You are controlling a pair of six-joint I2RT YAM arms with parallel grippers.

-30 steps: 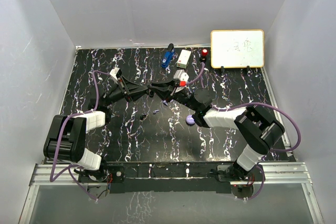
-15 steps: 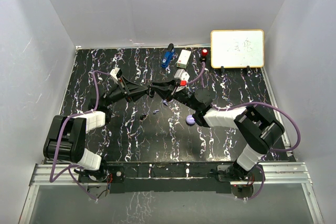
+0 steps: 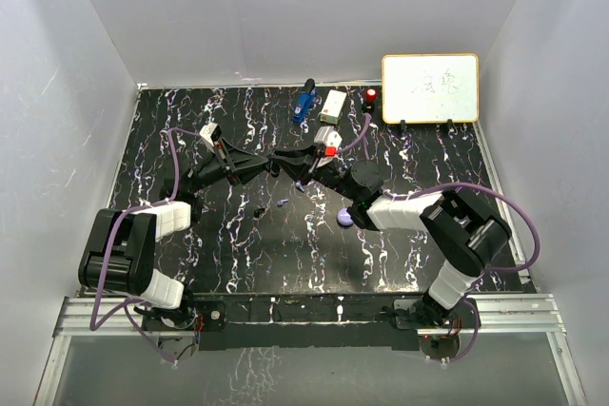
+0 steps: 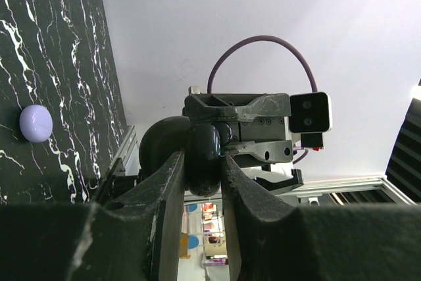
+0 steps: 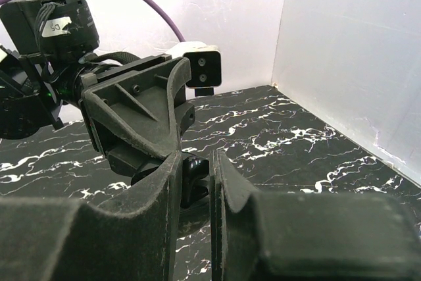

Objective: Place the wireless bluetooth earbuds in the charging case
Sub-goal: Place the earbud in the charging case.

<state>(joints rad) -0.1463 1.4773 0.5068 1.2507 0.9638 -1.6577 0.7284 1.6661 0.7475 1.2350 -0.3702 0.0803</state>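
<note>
Misaligning could drop the glossy black case pinched in right gripper jaws; left gripper clamps the same case.

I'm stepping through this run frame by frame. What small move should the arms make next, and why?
Probably hold the left claw steady and ease the right claw slightly back to try opening the dark rounded case. Both look shut on it in mid-air; whether it is open is hidden, and a purple earbud lies on the table.
</note>
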